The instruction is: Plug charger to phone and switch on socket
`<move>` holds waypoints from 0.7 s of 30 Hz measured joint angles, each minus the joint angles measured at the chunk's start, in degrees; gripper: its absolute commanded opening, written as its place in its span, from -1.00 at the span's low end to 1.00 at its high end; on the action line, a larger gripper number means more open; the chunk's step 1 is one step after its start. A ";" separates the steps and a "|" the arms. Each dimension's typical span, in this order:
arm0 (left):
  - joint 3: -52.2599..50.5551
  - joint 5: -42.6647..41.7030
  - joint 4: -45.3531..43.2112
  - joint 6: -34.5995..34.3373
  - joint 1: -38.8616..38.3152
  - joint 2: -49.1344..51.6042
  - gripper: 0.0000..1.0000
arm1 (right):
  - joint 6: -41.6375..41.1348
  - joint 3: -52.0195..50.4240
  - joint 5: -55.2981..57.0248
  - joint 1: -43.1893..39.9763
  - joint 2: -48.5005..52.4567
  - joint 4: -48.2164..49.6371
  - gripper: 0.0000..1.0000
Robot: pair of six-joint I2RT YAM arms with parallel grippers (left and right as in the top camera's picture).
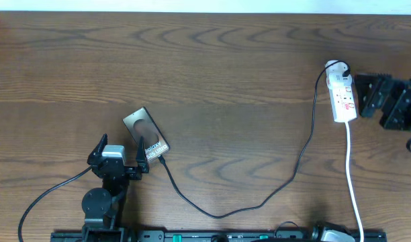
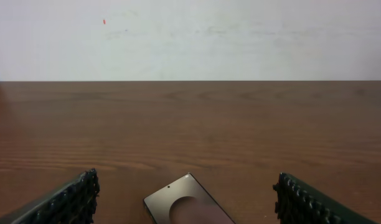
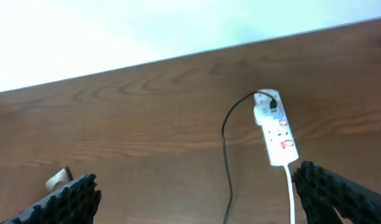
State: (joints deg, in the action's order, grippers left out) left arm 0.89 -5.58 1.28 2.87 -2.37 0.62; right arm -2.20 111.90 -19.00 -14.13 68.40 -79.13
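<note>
The phone [image 1: 145,132] lies slanted on the wooden table, a dark glossy slab with a round circle. In the left wrist view its top end [image 2: 185,202] shows low between my fingers. My left gripper [image 1: 119,150] stands open just left of the phone's lower end, holding nothing. The charger [image 1: 219,214] is a thin black cable that curves from the phone's lower end to the socket [image 1: 342,94]; its tip [image 1: 163,160] touches the phone, but I cannot tell whether it is seated. My right gripper [image 1: 362,96] is open just right of the socket [image 3: 276,134].
The socket's white cord [image 1: 353,181] runs down to the table's front edge. A black rail [image 1: 212,236] lies along that edge. A small pale object [image 3: 56,180] shows at the left of the right wrist view. The charger cable [image 3: 226,162] lies on the table, left of my right gripper.
</note>
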 measured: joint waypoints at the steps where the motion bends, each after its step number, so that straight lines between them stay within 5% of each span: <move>1: 0.00 0.00 -0.02 0.00 0.00 0.00 0.77 | 0.07 -0.50 0.22 0.15 -1.01 0.37 0.99; 8: 0.02 0.04 0.04 0.11 0.00 0.00 0.76 | 0.26 -16.63 0.72 4.17 -10.78 18.56 0.98; 21: 0.17 0.42 0.26 0.17 0.00 -0.02 0.77 | 3.13 -80.87 0.57 14.75 -37.68 80.26 0.99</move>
State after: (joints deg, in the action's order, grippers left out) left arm 1.06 -5.17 1.54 3.05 -2.37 0.60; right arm 0.93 31.03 -18.44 0.62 30.72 1.13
